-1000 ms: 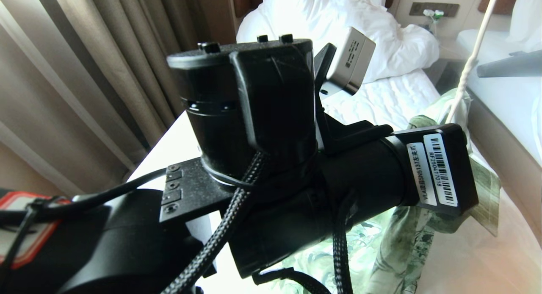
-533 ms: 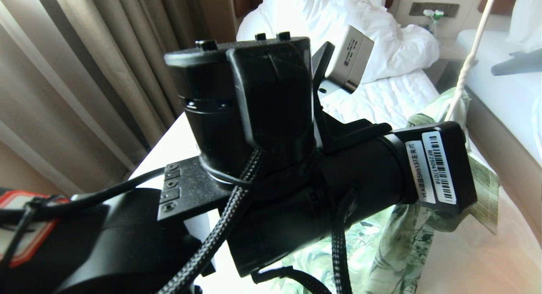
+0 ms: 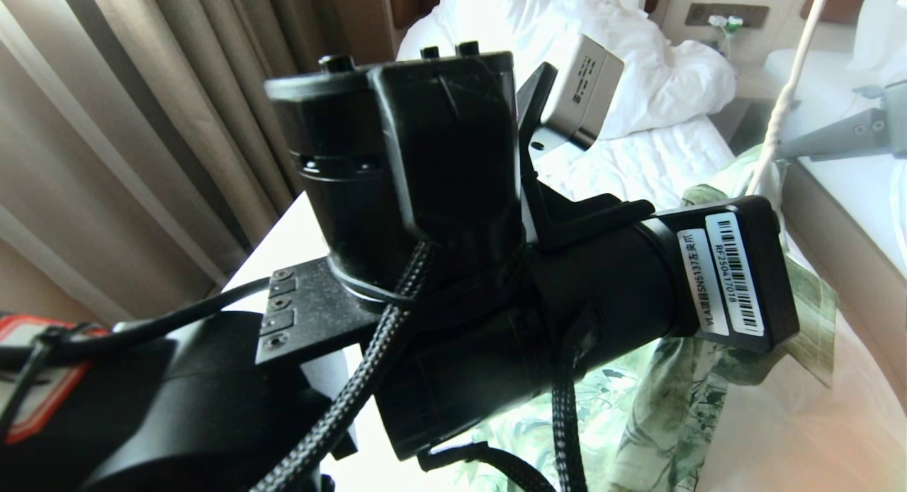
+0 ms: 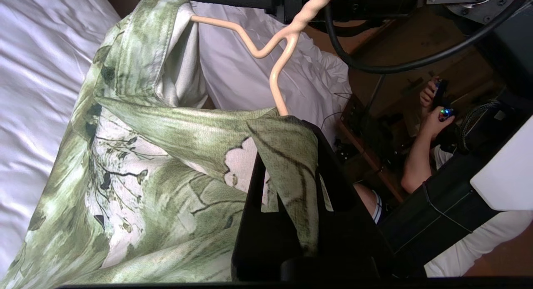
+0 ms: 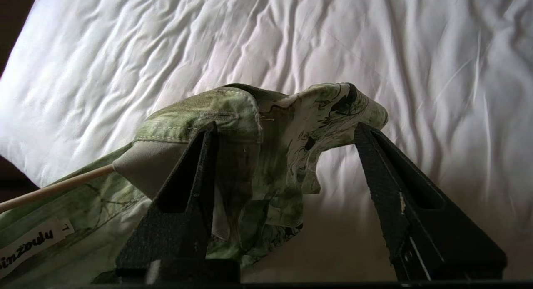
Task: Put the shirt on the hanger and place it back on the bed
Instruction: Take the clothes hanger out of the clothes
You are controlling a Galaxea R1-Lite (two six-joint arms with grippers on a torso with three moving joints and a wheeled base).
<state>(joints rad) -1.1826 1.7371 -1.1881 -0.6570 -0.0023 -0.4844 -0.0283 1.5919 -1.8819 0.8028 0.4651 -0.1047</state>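
Shirt (image 4: 137,155) kept aloft above the bed (image 5: 374,51), draped on the hanger (image 4: 277,47).
Left claw (image 4: 287,222) was clenched on shirt fabric to steady it; right claw (image 5: 287,172) was spread, collar between.

Head and wrist cameras closely share the shirt (image 4: 166,155).

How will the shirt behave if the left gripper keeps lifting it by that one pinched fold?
Likely floppy: the shirt drapes and folds loosely off the hanger. It probably weighs little, since a small pinch in the left gripper holds it up. It may slide along the smooth hanger wire, as the right gripper stands open around the collar.
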